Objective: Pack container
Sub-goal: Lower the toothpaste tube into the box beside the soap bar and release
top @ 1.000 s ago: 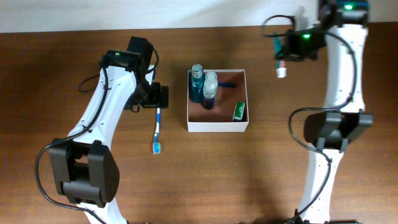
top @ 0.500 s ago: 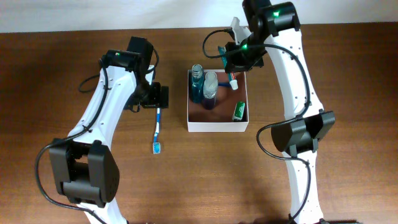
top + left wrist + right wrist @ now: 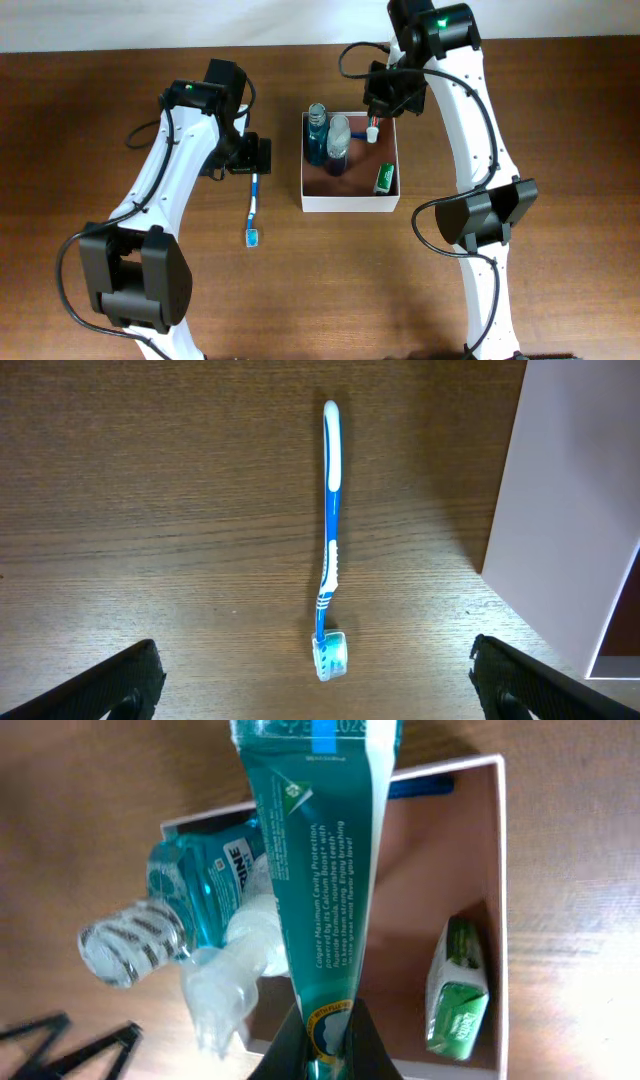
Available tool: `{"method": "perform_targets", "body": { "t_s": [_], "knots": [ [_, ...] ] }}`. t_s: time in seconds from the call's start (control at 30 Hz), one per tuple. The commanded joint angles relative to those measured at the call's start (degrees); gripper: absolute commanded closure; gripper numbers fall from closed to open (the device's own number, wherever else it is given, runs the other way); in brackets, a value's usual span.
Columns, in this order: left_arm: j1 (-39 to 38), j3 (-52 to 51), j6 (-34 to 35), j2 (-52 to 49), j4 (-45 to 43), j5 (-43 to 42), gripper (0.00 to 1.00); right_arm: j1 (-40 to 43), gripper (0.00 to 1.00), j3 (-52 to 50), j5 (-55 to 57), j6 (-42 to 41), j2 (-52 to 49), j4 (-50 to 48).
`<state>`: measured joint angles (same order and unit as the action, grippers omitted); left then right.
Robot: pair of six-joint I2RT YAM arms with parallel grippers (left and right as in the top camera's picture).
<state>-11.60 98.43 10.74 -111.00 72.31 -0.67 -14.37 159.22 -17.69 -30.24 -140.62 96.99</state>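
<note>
right tool (image 3: 325,1045) pinching toothpaste tube (image 3: 320,870), swung in over container (image 3: 350,207), apparently its far wall | left tool (image 3: 255,155) spread, unmoved

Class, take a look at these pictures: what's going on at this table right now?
Two robot arms are packing toiletries into the container. The right gripper holds a toothpaste tube, cap down, over the container's far right corner. Inside are a teal mouthwash bottle, a clear bottle and a green soap packet. The left gripper hangs open above a blue toothbrush lying on the table left of the container.
</note>
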Motion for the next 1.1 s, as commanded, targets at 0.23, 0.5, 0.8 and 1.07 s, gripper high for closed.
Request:
{"method": "perform_targets", "body": {
  "t_s": [0.23, 0.5, 0.8, 1.07],
  "knots": [
    [0.02, -0.26, -0.11, 0.87, -0.11, 0.0, 0.01, -2.97, 0.96, -0.59, 1.09, -16.83, 1.03, 0.35],
    [0.02, -0.26, -0.11, 0.87, -0.11, 0.0, 0.01, -3.58, 0.96, -1.55, 2.03, -18.25, 1.03, 0.35],
    [0.02, -0.26, -0.11, 0.87, -0.11, 0.0, 0.01, -3.63, 0.96, -1.75, 7.93, -18.29, 1.03, 0.35],
    [0.02, -0.26, -0.11, 0.87, -0.11, 0.0, 0.01, -3.74, 0.78, -1.95, 8.31, -14.64, 1.03, 0.35]
  ]
}}
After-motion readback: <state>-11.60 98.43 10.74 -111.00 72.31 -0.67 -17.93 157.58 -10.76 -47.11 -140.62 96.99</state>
